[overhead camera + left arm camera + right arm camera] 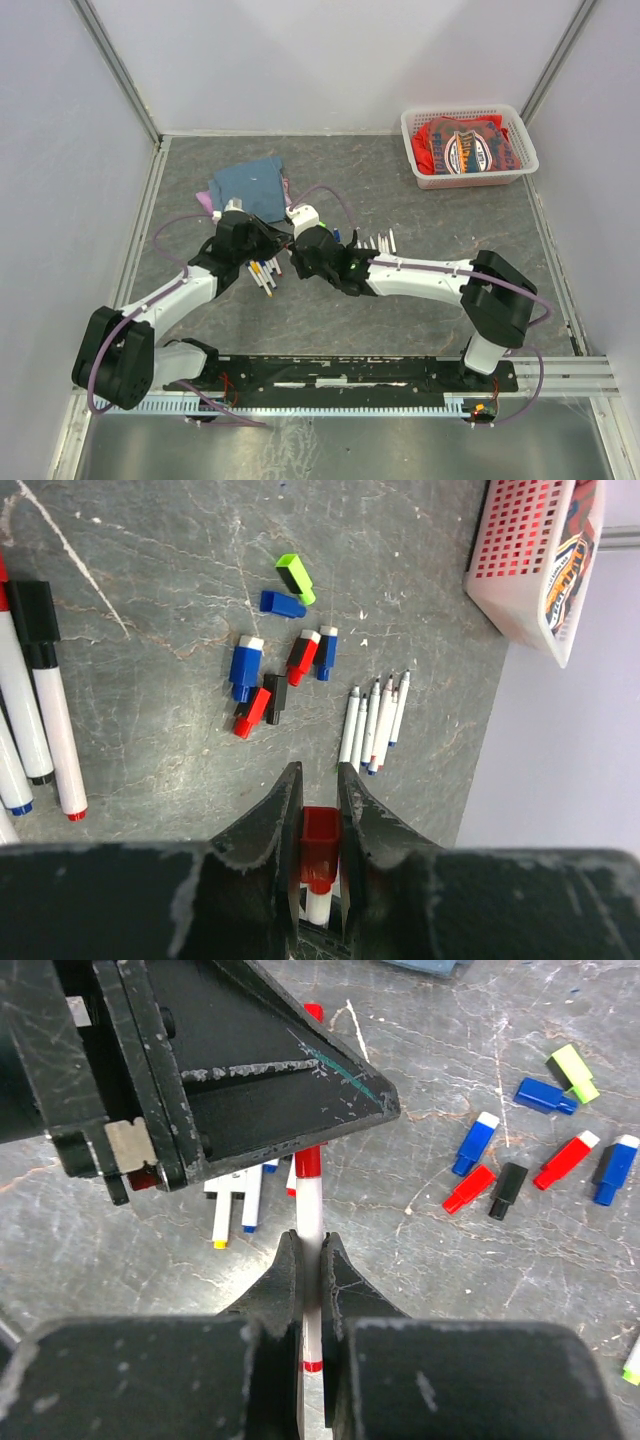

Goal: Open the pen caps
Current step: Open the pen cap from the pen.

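My left gripper (pixel 320 780) is shut on a red pen cap (pixel 320 842) that sits on a white pen barrel (pixel 318 905). My right gripper (pixel 311 1245) is shut on the same white barrel (pixel 311 1200), just below the left gripper's black fingers (pixel 250 1070). The two grippers meet over the middle of the table (pixel 288 252). Several loose pen caps lie on the table: green (pixel 296 578), blue (pixel 282 604), blue with a white end (pixel 244 665), red (pixel 303 657), black (pixel 275 697). The same caps show in the right wrist view, among them red (pixel 468 1188) and black (pixel 507 1190).
Several uncapped white pens (pixel 375 720) lie side by side right of the caps. Capped pens (pixel 45 710) lie at the left, under the arms (pixel 262 275). A white basket (pixel 468 145) with a red packet stands at the back right. A blue cloth (pixel 250 185) lies behind the grippers.
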Robot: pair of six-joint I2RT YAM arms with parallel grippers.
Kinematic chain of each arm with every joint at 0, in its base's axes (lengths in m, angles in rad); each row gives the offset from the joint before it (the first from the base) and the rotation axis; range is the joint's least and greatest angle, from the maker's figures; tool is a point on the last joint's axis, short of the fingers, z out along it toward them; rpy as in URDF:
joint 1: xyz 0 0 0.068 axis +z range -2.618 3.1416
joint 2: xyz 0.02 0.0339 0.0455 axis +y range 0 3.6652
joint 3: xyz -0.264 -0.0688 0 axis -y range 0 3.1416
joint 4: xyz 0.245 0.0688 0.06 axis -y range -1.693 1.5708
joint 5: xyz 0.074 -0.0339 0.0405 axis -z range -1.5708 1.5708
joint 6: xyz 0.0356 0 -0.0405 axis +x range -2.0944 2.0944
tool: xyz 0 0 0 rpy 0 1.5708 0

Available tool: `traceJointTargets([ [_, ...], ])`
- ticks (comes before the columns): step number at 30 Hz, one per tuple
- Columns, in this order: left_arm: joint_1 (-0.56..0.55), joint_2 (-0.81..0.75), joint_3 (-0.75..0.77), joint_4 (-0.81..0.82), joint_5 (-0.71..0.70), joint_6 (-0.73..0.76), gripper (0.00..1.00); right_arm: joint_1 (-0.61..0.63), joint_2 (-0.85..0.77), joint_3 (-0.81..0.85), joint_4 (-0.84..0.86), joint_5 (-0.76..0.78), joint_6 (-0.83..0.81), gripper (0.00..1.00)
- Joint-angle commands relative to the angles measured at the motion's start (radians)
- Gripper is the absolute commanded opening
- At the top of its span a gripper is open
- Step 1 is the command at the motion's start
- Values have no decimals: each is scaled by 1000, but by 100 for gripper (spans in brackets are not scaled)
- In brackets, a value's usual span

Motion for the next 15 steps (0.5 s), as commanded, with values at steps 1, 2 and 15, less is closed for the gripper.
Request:
traceJointTargets([
  [1,2,-12,46,27,-111,-100,3,17,27,4,-83,186,-70,1],
  [2,-1,-16,44,25,-119,-105,3,22,32,2,-81,199,-73,1],
  [15,-13,-50,-90,271,-94,-159,3,4,-64,-113,44,78,3,1],
])
